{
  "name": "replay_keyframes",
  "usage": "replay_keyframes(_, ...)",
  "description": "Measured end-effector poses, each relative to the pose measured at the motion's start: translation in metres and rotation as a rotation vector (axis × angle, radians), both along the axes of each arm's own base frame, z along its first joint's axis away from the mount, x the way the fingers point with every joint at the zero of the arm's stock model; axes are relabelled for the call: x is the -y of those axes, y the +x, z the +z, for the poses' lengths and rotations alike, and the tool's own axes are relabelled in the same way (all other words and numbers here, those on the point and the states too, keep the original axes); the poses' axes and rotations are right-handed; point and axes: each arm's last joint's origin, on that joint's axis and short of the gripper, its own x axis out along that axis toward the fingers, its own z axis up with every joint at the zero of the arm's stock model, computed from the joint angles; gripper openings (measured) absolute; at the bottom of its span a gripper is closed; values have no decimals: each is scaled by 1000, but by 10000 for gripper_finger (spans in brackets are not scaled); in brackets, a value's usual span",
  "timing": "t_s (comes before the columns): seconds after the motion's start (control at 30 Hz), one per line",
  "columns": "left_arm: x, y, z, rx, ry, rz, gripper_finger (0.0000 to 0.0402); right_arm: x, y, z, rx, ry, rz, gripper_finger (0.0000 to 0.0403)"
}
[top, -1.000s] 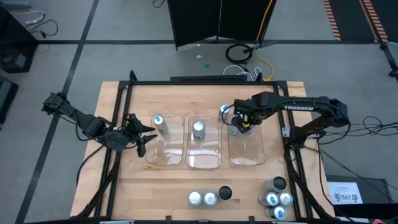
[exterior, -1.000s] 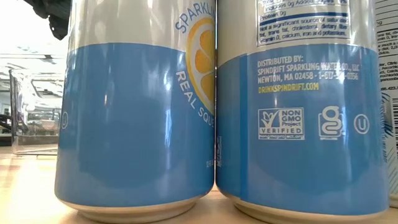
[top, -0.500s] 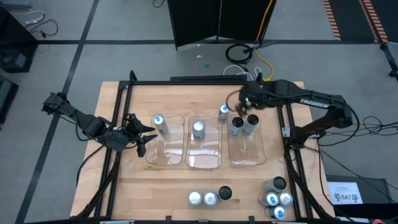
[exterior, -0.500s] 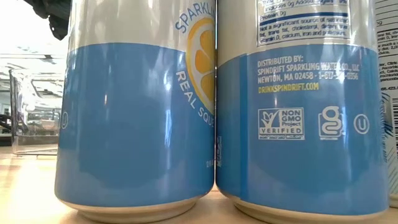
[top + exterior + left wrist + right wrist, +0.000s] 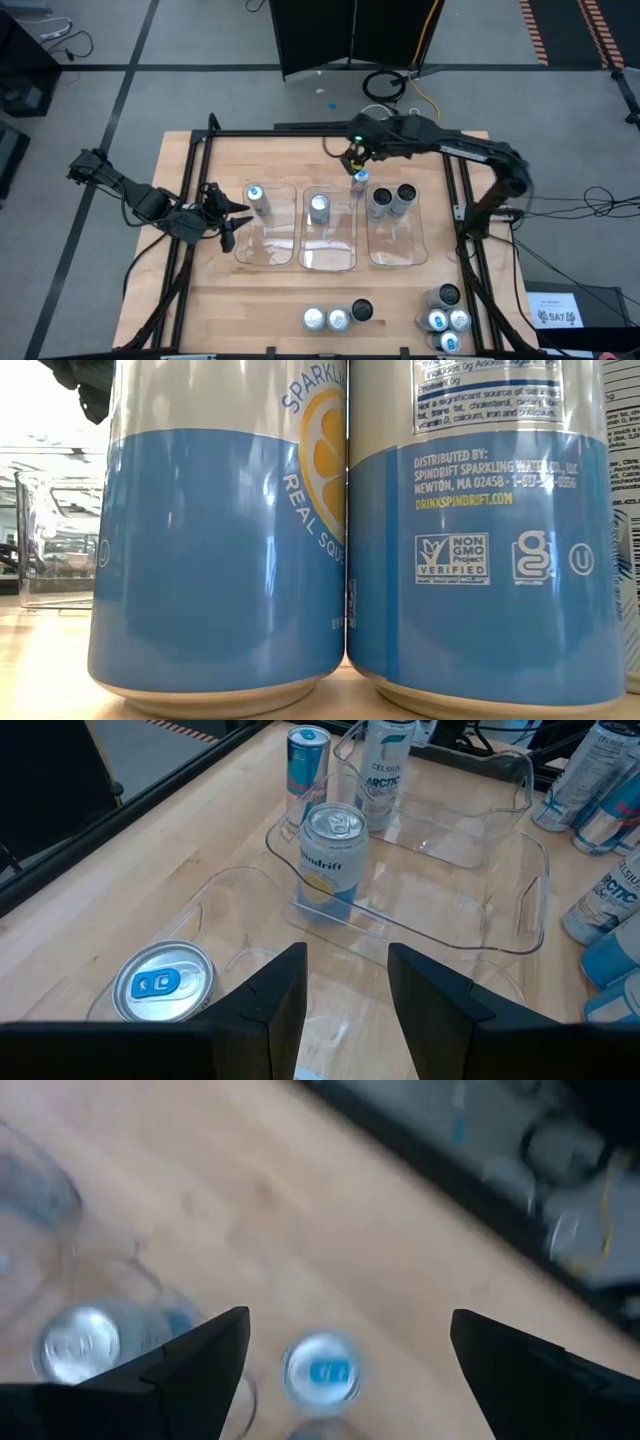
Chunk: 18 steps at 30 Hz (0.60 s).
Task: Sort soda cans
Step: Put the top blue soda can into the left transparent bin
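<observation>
We see right tool (image 5: pixel 354 158) high over far side of worktop (image 5: pixel 300 300), fingers (image 5: pixel 190 1365) spread wide, nothing between them; blue-marked can (image 5: pixel 359 180) stands just below it, between middle tray (image 5: pixel 328 255) and right tray (image 5: pixel 396 250). Right tray holds two cans (image 5: pixel 390 200). Middle tray holds one can (image 5: pixel 319 208), left tray (image 5: pixel 265 250) one can (image 5: pixel 258 197). More cans (image 5: pixel 336 317) grouped at near edge and near-right corner. Left tool (image 5: pixel 228 215) waits beside left tray, fingers (image 5: pixel 270 1005) partly apart, empty.
</observation>
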Motion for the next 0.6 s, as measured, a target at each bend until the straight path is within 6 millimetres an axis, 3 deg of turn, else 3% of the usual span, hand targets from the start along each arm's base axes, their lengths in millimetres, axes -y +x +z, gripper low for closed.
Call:
replay_keyframes(0.13,0,0,0,0,0,0,151,14,18,-16,-117,171,3,339)
replay_keyframes(0.27,0,0,0,0,0,0,151,22,30,-27,-195,206,12,338)
replay_keyframes(0.6,0,0,0,0,0,0,151,38,31,-49,-278,319,1,337)
